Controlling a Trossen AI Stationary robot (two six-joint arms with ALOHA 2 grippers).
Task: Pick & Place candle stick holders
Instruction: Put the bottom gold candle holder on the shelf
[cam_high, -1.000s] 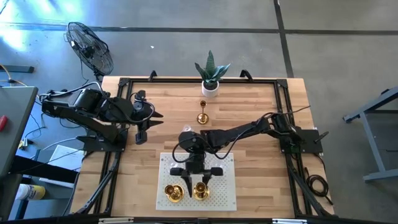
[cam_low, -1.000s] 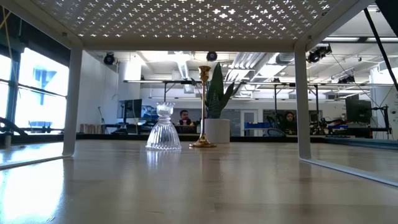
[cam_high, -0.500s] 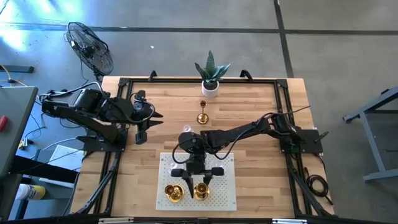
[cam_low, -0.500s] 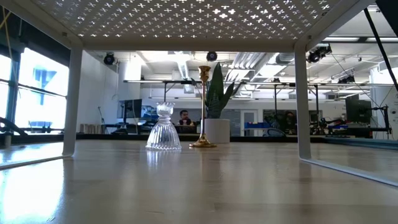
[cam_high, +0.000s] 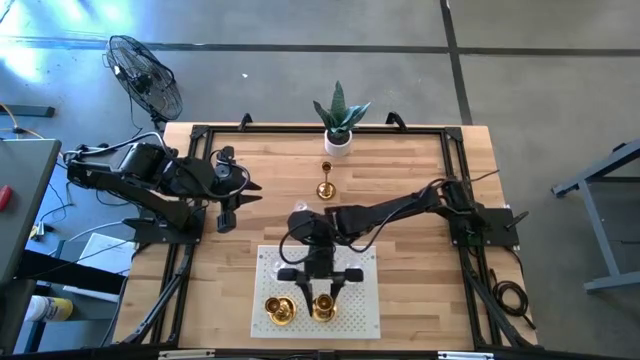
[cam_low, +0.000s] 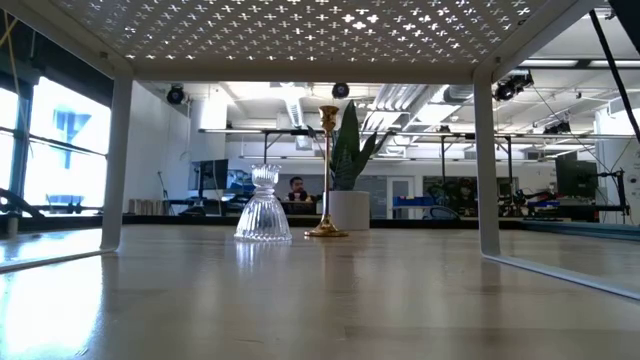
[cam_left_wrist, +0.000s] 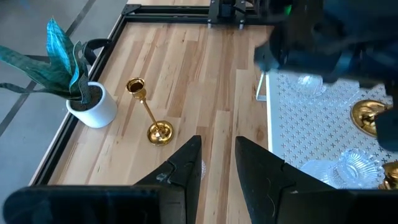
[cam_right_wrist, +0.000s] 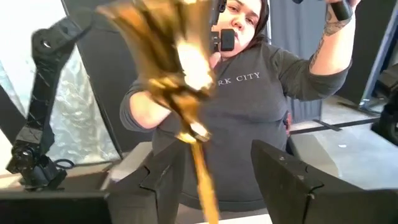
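While right gripper (cam_high: 318, 290) hovered over white perforated mat (cam_high: 368, 316), fingers stayed part open by brass holder (cam_right_wrist: 177, 68); second brass holder (cam_high: 281, 311) sat just beside. Tall brass holder (cam_high: 326, 184) and glass holder (cam_low: 263, 207) still off mat. Left gripper (cam_left_wrist: 217, 163) idle well apart, fingers slightly spread, holding nothing.

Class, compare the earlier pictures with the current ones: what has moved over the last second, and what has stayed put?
The right gripper has edged slightly upward over the white mat, its jaws beside a gold holder. The left gripper, the plant pot and the tall gold holder have not moved.
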